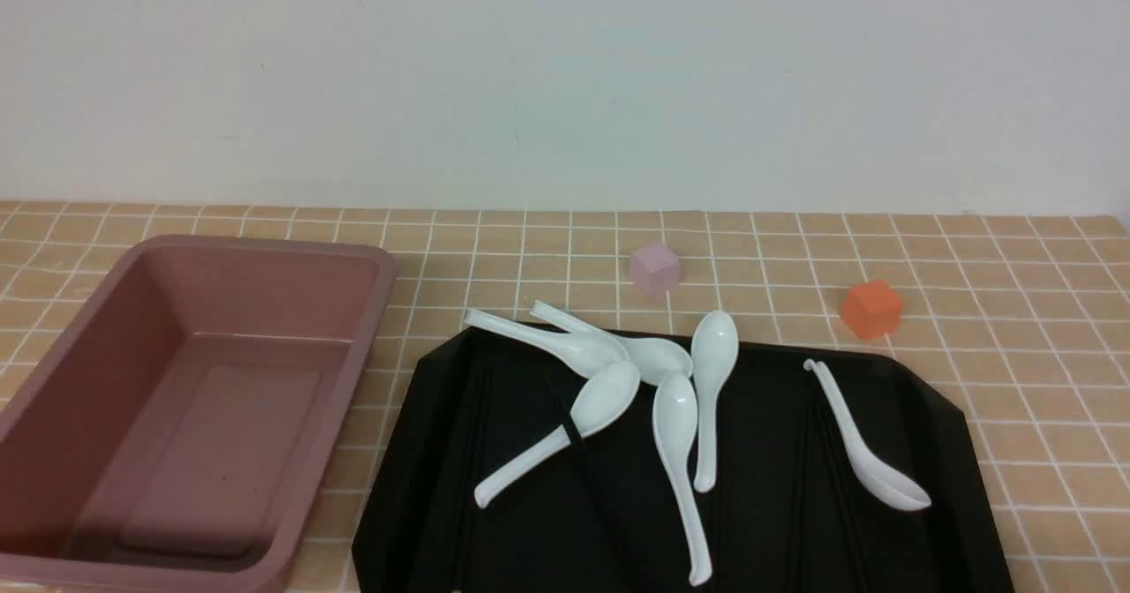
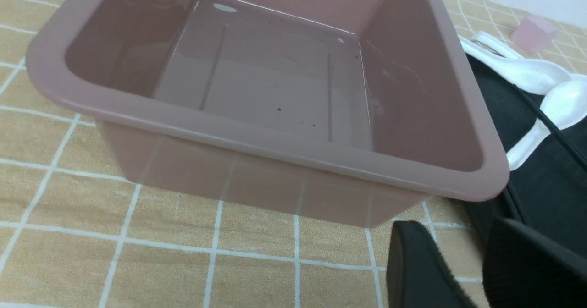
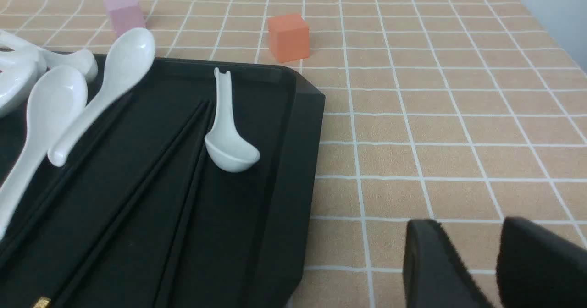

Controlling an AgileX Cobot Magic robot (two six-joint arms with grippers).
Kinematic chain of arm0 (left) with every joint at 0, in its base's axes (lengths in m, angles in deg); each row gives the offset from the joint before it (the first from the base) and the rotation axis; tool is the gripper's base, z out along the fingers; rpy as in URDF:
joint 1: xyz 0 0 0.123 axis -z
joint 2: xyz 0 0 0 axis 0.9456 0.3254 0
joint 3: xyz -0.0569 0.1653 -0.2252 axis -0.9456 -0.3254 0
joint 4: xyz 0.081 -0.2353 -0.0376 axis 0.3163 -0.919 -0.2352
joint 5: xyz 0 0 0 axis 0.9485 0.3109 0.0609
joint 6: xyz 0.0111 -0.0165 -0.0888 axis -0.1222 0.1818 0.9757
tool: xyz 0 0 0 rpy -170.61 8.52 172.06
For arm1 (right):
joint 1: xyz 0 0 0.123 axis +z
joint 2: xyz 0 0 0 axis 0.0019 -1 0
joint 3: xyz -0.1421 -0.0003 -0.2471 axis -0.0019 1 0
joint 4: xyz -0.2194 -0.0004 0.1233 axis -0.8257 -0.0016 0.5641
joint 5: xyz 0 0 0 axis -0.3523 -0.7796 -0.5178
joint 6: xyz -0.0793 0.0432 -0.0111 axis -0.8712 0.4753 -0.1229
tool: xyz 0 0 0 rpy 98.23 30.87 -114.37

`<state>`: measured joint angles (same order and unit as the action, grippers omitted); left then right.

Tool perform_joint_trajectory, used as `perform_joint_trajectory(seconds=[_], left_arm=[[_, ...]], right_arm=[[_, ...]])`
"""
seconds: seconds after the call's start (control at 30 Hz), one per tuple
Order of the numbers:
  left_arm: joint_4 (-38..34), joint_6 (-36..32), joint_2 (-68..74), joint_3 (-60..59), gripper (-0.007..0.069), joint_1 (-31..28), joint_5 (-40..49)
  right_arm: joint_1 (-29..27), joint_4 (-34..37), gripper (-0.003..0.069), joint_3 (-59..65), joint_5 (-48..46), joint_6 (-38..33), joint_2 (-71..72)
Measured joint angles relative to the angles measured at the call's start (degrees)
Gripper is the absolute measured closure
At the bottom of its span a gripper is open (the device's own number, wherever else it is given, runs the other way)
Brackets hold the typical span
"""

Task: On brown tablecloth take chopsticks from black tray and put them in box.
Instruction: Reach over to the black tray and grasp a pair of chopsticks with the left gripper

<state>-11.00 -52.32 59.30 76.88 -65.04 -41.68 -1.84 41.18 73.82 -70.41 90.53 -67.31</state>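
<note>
**Colleague:** State of the jaws?

**Me:** Both sets stand parted, with nothing between them. My left jaws hang over the brown tablecloth (image 1: 1015,311) by the near corner of the box (image 1: 106,372), next to the left edge of the black tray (image 1: 768,452). My right jaws hang over bare cloth beside the tray's right edge.

**Colleague:** Chopsticks?

**Me:** All on the tray, and the box is empty. Several chopsticks (image 3: 135,198) lie flat and nearly parallel along the tray's right half. A gold band (image 3: 42,302) shows at one near end. Another chopstick (image 1: 574,439) lies across the handle of a white soup spoon (image 1: 609,394), nearer the box. I cannot tell the count, black on black.

**Colleague:** How to pick?

**Me:** Judgement: take the clear ones on the right first. I set the jaws across a stick near its middle so it won't tip, then close fully. The sticks are thin and lie flush on a glossy floor, so slipping is the risk.

**Colleague:** Obstructions?

**Me:** A lone spoon (image 3: 224,138) lies just beside that group. The spoon cluster (image 1: 675,416) crowds the centre. The pink cube (image 1: 654,268) and orange cube (image 1: 872,309) sit beyond the tray, off the route. The box wall is tall, so I lift before crossing.
</note>
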Motion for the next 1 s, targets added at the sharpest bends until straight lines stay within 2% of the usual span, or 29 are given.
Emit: perform_joint_trajectory(seconds=[1.0], left_arm=[[2.4, -0.2, 0.0, 0.0, 0.0385, 0.0, 0.0]], right_arm=[[0.0, 0.0, 0.0419, 0.0, 0.0, 0.0, 0.0]])
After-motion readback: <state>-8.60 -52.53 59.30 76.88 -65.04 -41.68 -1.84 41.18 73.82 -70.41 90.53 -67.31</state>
